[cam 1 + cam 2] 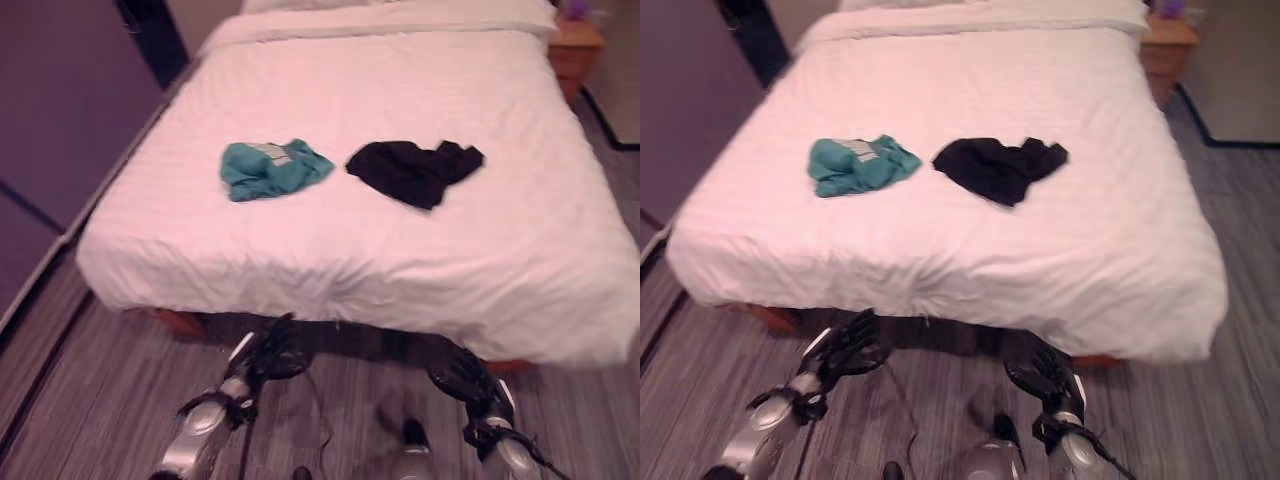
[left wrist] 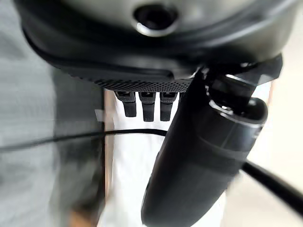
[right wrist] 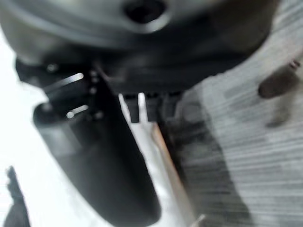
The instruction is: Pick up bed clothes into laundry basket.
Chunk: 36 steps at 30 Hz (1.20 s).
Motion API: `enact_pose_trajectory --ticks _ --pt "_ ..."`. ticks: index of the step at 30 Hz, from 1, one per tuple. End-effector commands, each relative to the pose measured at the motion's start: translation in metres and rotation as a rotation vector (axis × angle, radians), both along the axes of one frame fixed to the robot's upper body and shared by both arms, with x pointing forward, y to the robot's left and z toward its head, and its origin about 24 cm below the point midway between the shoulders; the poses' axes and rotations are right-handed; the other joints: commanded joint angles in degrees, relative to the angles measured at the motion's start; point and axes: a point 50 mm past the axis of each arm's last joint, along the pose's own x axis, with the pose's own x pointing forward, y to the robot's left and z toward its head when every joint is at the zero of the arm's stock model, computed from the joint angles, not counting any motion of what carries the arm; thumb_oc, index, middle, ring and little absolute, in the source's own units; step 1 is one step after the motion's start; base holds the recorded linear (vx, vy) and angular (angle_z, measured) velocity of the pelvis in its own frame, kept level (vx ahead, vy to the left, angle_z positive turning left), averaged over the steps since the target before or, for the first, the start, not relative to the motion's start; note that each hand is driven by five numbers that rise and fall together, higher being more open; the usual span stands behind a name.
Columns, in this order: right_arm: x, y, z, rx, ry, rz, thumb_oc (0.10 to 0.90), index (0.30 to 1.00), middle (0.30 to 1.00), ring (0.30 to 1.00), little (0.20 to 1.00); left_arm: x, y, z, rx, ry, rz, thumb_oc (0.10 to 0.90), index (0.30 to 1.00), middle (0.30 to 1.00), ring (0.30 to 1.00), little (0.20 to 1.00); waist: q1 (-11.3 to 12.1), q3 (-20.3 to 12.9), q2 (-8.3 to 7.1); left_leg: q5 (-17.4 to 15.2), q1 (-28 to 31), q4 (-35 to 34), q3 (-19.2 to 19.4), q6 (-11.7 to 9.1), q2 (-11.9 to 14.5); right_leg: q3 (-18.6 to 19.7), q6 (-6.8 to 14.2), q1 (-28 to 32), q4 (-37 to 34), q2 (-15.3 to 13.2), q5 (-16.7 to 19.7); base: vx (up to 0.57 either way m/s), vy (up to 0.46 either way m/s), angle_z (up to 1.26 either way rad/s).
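Hanging low before the bed [image 1: 330,270], the left hand [image 1: 275,355] and right hand [image 1: 462,375] held nothing, fingers loosely relaxed. Teal garment [image 1: 272,168] lay well beyond the left fingers, black garment [image 1: 413,170] beyond the right, its length crosswise.

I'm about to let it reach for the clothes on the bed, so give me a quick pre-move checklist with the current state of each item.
1. Teal garment lying free on the bed: ok.
2. Black garment lying free, apart from the teal one: ok.
3. Left hand empty, low in front of the bed's foot: ok.
4. Right hand empty, also low over the floor: ok.
5. Clothes within reach from here: cannot tell; both lie well back from the near edge.
6. Laundry basket located: not ok.
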Motion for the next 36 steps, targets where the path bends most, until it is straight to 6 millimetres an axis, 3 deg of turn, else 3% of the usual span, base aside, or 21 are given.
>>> enact_pose_trajectory --ticks 1,2,3,4,5,6,7,9,12,13,14,16,18,21,36 --pt "0.01 -0.003 0.024 -0.075 -0.131 0.078 0.8 0.9 0.9 0.9 0.9 0.017 0.011 0.038 -0.007 -0.188 0.001 0.8 0.9 0.9 0.9 0.9 0.9 -2.0 0.2 3.1 2.3 -3.6 -0.1 -2.2 0.4 -4.5 3.2 2.8 14.2 -1.5 -7.2 -0.02 0.026 -0.98" --pt "0.009 -0.003 0.024 -0.075 -0.13 0.078 0.8 0.9 0.9 0.9 0.9 0.017 0.011 0.038 -0.007 -0.188 0.001 0.8 0.9 0.9 0.9 0.9 0.9 -2.0 0.19 3.1 2.4 -3.6 -0.1 -2.2 0.4 -4.5 3.2 2.9 14.3 -1.5 -7.3 -0.1 0.059 -0.5" --pt "0.013 0.001 0.024 -0.091 -0.122 0.12 0.8 0.9 0.9 0.9 0.9 0.014 0.008 0.034 -0.015 -0.17 -0.006 0.8 0.9 0.9 0.9 0.9 2.6 -2.1 -0.8 3.3 2.1 -3.6 2.1 -1.9 0.3 -10.6 2.3 4.6 14.4 0.3 -11.0 -0.11 -0.027 -0.57" --pt "0.014 0.003 0.024 -0.079 -0.127 0.128 0.8 0.9 0.9 0.9 0.9 0.01 0.01 0.029 -0.031 -0.149 0.012 0.8 0.9 0.9 0.9 0.9 3.9 -3.1 -2.09 3.4 1.8 -3.6 3.8 -2.4 0.0 -13.1 1.5 6.7 8.0 1.7 -12.8 -0.11 -0.027 -0.76" --pt "0.013 0.003 0.024 -0.079 -0.126 0.128 0.8 0.9 0.9 0.9 0.9 0.009 0.01 0.029 -0.031 -0.148 0.012 0.8 0.9 0.9 0.9 0.9 3.9 -3.0 -2.03 3.4 1.9 -3.6 3.8 -2.5 0.1 -13.2 1.4 7.1 7.6 1.9 -12.6 -0.03 -0.131 -0.96" --pt "0.013 0.004 0.022 -0.071 -0.12 0.132 0.8 0.9 0.9 0.9 0.9 0.007 0.009 0.024 -0.042 -0.131 0.024 0.8 0.9 0.9 0.9 0.9 4.2 -3.6 -2.66 3.6 1.8 -3.6 3.9 -2.9 -0.2 -12.2 1.4 10.2 1.4 2.5 -12.4 0.0 -0.183 -0.5" --pt "0.013 0.006 0.021 -0.069 -0.118 0.142 0.8 0.9 0.9 0.9 0.9 0.005 0.009 0.019 -0.049 -0.109 0.042 0.8 0.9 0.9 0.9 0.9 4.9 -4.4 -3.24 4.7 1.2 -3.6 3.9 -3.4 0.6 -8.9 0.3 11.9 -1.9 5.6 -13.4 0.01 -0.222 -0.19" --pt "0.015 0.004 0.026 -0.078 -0.13 0.168 0.8 0.9 0.9 0.9 0.9 0.001 0.01 0.015 -0.079 -0.09 0.064 0.8 0.9 0.9 0.9 0.9 5.9 -4.7 -3.81 5.4 1.5 -3.3 4.4 -3.9 0.9 -10.6 -0.1 14.0 -5.1 5.7 -12.8 0.01 -0.145 -0.24" --pt "0.015 0.0 0.026 -0.096 -0.124 0.176 0.8 0.9 0.9 0.9 0.9 0.0 0.009 0.015 -0.095 -0.088 0.062 0.8 0.9 0.9 0.9 0.9 6.1 -4.4 -4.37 5.3 0.2 -0.4 3.6 -4.2 1.0 -10.2 -0.5 14.9 -6.7 6.2 -12.3 -0.04 -0.095 -0.11" --pt "0.018 -0.006 0.032 -0.151 -0.127 0.198 0.8 0.9 0.9 0.9 0.9 0.001 0.008 0.019 -0.07 -0.105 0.042 0.8 0.9 0.9 0.9 0.9 7.5 -3.3 -5.14 5.4 -2.2 4.0 -2.1 -5.2 0.6 -9.3 -0.9 16.3 -9.1 6.6 -11.5 -0.07 -0.076 0.07" --pt "0.018 -0.009 0.032 -0.151 -0.126 0.188 0.8 0.9 0.9 0.9 0.9 0.002 0.006 0.019 -0.078 -0.103 0.036 0.8 0.9 0.9 0.9 0.9 7.4 -3.3 -5.51 5.4 -3.3 4.4 -3.4 -5.5 0.4 -9.7 -0.8 16.3 -9.6 6.3 -11.1 -0.08 -0.068 -0.02" --pt "0.016 -0.014 0.033 -0.134 -0.131 0.15 0.8 0.9 0.9 0.9 0.9 0.002 0.005 0.019 -0.083 -0.099 0.03 0.8 0.9 0.9 0.9 0.9 6.6 -3.5 -6.12 5.0 -4.2 4.7 -1.6 -6.1 1.9 -10.7 -0.3 16.7 -10.2 5.3 -10.6 -0.03 0.036 -0.04" --pt "0.01 -0.013 0.03 -0.109 -0.126 0.137 0.8 0.9 0.9 0.9 0.9 0.002 0.001 0.018 -0.101 -0.092 0.021 0.8 0.9 0.9 0.9 0.9 6.0 -4.1 -5.76 5.0 -3.5 3.1 0.2 -6.2 2.7 -11.1 -0.1 16.7 -10.5 5.3 -10.6 0.02 0.08 0.17" --pt "0.002 -0.007 0.019 -0.089 -0.083 0.138 0.8 0.9 0.9 0.9 0.9 0.002 -0.001 0.013 -0.092 -0.077 0.054 0.8 0.9 0.9 0.9 0.9 5.1 -5.5 -4.74 5.8 -0.1 -3.6 0.4 -5.1 1.6 -10.2 0.1 16.4 -10.3 5.9 -10.3 0.05 0.085 0.07" --pt "0.011 0.018 0.017 -0.016 -0.1 0.196 0.8 0.9 0.9 0.9 0.9 -0.006 0.001 0.003 -0.081 -0.032 0.092 0.8 0.9 0.9 0.9 0.9 6.2 -5.5 -4.89 3.8 1.8 -3.6 1.0 -3.0 -0.4 -9.1 1.3 16.0 -6.7 4.1 -10.4 0.02 0.061 -0.02"
